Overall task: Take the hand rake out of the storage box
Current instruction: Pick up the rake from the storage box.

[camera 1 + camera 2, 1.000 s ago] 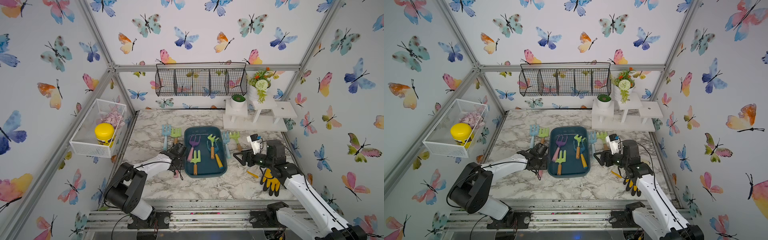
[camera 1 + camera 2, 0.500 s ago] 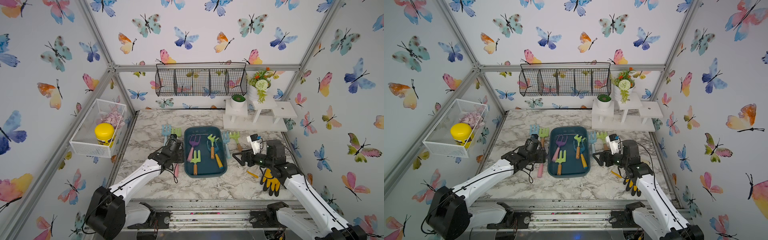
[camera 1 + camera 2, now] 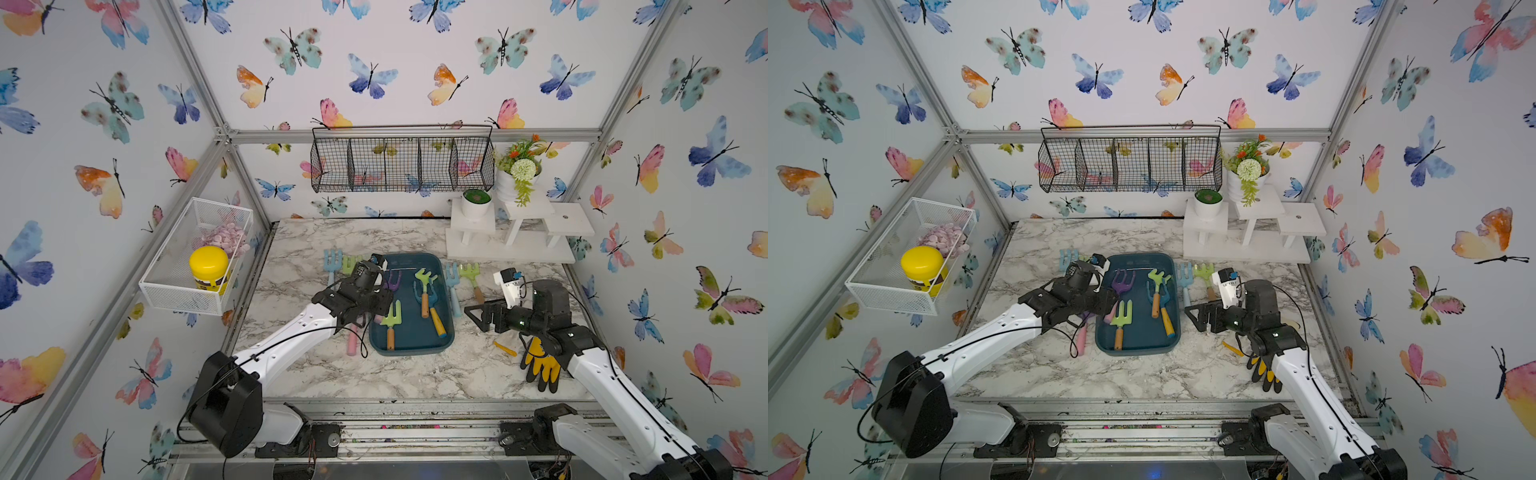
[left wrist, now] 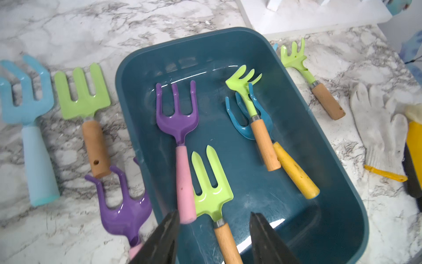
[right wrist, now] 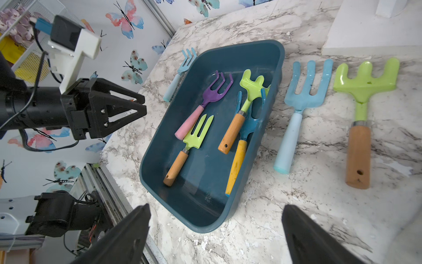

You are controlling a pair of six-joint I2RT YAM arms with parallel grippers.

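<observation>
White mesh basket [image 3: 178,297] at 9 o'clock holds yellow-lidded jar [image 3: 208,266]. Black wire basket [image 3: 401,164] at 12. White plant stand [image 3: 511,249] at 1. Yellow-black glove [image 3: 540,365] on bench [image 3: 374,374], 4 o'clock.

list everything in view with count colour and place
storage box: 1, dark teal, middle of marble table
purple fork: 1, pink handle, in box
green fork: 1, wood handle, in box
green rake: 1, wood handle, in box
blue rake: 1, yellow handle, in box
tools left of box: 3, light blue, green, purple
tools right of box: 2, light blue, green
gloves: 2, one yellow-black, one white, table's front right
white mesh basket: 1, left wall, holds yellow-lidded jar
black wire basket: 1, back wall
white stand: 1, back right, two pots
left tool: 1, black, open, by box's left edge
right tool: 1, black, open, right of box
</observation>
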